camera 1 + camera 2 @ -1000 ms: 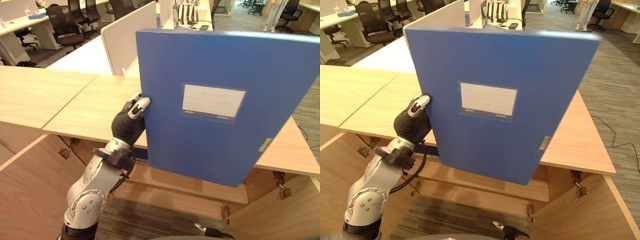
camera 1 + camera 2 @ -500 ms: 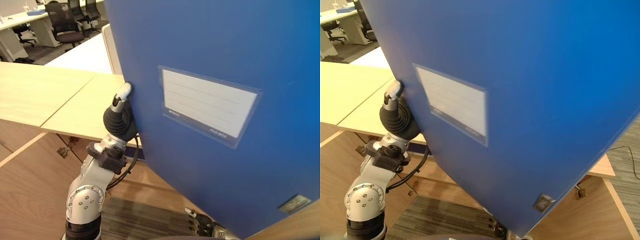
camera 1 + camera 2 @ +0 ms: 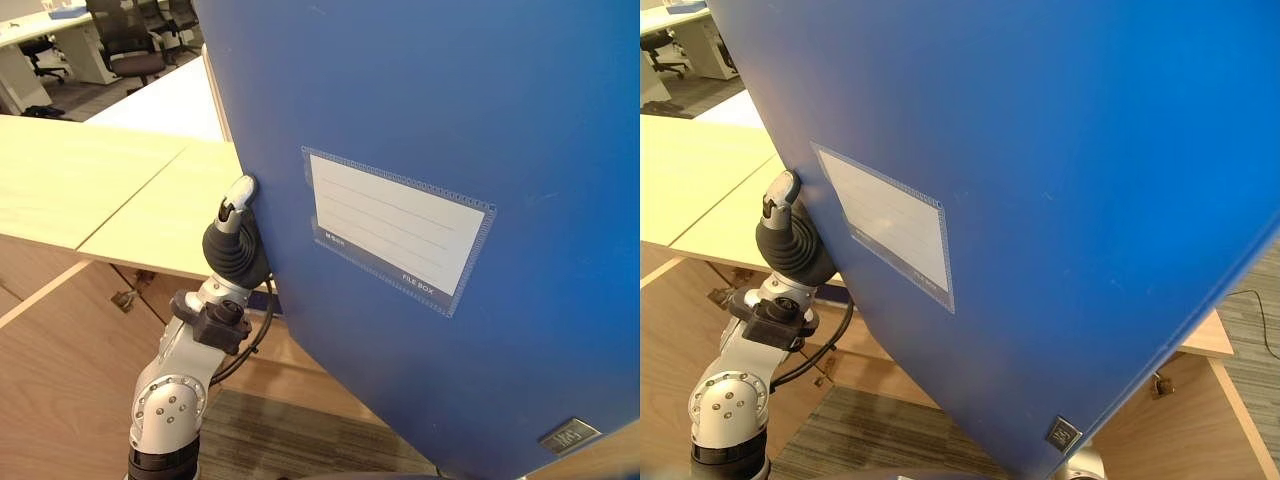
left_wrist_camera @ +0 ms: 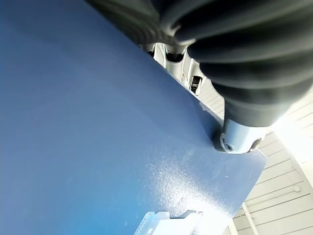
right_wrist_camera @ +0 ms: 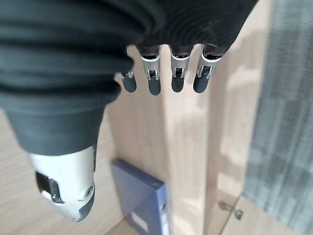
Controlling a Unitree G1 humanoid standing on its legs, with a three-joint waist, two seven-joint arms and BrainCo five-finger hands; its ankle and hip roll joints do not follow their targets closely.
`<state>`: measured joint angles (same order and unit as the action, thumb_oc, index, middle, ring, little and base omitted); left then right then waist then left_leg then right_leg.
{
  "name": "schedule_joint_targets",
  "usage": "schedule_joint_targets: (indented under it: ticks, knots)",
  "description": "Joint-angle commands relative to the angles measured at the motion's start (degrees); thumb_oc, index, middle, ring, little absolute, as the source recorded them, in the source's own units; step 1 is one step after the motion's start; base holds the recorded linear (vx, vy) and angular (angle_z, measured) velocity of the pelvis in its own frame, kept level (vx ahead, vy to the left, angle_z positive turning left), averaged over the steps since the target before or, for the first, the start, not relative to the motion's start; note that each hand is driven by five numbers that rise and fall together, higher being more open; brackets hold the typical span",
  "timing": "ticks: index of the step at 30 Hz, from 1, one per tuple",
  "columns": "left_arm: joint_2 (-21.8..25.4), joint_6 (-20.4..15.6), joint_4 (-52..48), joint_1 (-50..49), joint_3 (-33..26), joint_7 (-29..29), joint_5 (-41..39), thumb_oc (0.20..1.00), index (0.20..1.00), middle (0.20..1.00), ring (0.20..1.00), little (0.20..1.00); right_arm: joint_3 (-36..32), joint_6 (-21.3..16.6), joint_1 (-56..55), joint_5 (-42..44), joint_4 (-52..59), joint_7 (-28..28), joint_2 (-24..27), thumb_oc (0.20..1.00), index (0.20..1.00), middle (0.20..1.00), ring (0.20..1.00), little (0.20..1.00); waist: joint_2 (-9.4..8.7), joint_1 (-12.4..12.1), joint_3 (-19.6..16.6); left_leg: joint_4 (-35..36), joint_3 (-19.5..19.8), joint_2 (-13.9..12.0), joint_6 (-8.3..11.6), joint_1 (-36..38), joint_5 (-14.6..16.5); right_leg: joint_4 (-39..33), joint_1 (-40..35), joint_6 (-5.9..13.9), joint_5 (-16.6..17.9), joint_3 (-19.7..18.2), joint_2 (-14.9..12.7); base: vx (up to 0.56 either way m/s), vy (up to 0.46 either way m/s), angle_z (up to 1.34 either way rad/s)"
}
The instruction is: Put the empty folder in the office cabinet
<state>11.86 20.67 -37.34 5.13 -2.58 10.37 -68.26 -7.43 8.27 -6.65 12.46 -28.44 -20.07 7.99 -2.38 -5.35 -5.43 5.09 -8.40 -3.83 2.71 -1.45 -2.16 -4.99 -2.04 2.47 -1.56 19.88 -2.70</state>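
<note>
Left eye view: blue folder (image 3: 420,130) upright, tilted, in left hand (image 3: 234,250).

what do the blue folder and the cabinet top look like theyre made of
Blue folder: seems to be stiff plastic with a smooth, faintly sheened skin, a clear label pocket on its face and a small metal clip near its lower edge. Cabinet top: pale wood-grain board, probably laminate, matte. The left hand holds the folder's edge.

Two blue folders (image 3: 450,200) (image 5: 139,205), two hands (image 3: 235,245) (image 5: 73,73).
</note>
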Motion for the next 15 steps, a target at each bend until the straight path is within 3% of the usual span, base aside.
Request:
schedule_joint_targets:
  ticks: [1,15]
  knots:
    - [0.73,-2.57,1.62,-0.78,-2.69,-0.14,0.02,0.2,0.2,0.2,0.2,0.2,-3.1,-0.38,0.43,3.84,6.1,-1.79,3.23,1.0,1.0,1.0,1.0,1.0,-1.52,-0.08,-2.42,-0.09,3.24,2.2,-2.41,1.24,5.19,-0.01,2.65,0.75,-1.12,-1.6,0.52,0.0,0.0,0.0]
    - [3.29,-3.64,2.52,-1.81,-2.65,-3.88,3.29,0.2,0.2,0.2,0.2,0.2,-5.64,0.54,-2.12,6.3,19.56,-4.18,11.07,1.0,1.0,1.0,1.0,1.0,-0.75,0.71,-2.08,-0.09,3.52,2.62,-2.79,1.19,5.18,-0.01,2.86,0.85,-1.18,-1.64,0.35,0.0,0.0,0.0]
